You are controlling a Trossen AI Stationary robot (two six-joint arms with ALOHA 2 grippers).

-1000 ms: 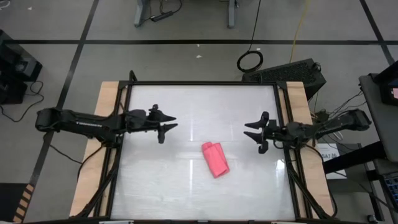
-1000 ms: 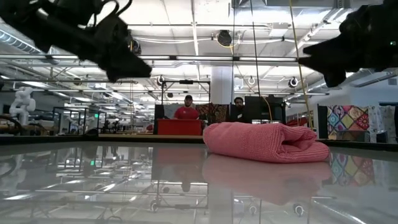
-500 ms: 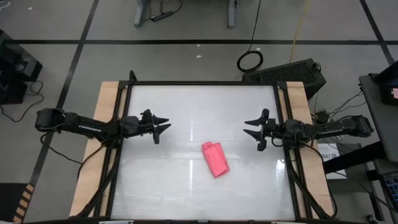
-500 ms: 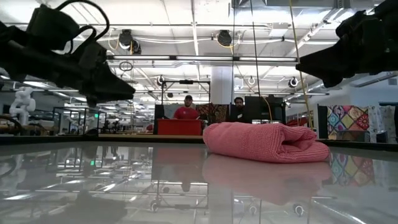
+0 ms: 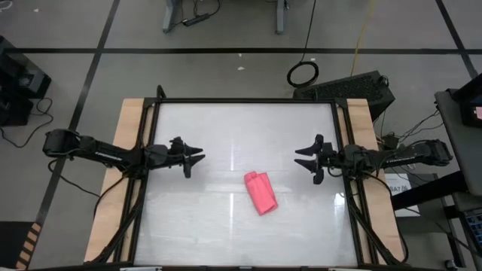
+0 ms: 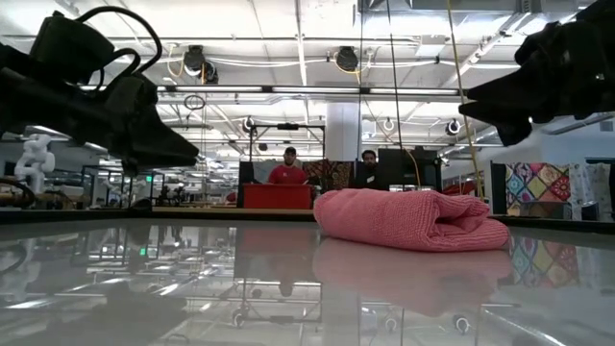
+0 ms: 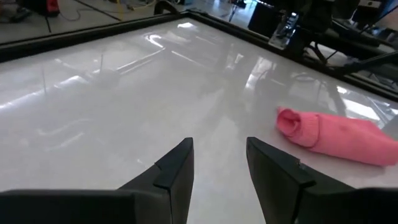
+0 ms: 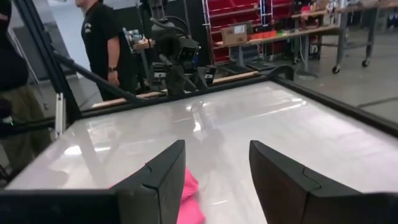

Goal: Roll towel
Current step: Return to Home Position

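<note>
The pink towel lies rolled up on the white table, a little right of its middle and toward the near edge; it also shows in the low view, the left wrist view and the right wrist view. My left gripper is open and empty above the table's left part, left of the towel. My right gripper is open and empty above the table's right part, right of the towel. Neither touches the towel.
The white table top has a dark frame and wooden side strips. A person in dark clothes stands beyond the table's left side. People sit at a red bench far behind the table.
My left gripper has drawn back toward the table's left edge and come lower. My right gripper has shifted only slightly. The rolled towel has stayed where it was.
</note>
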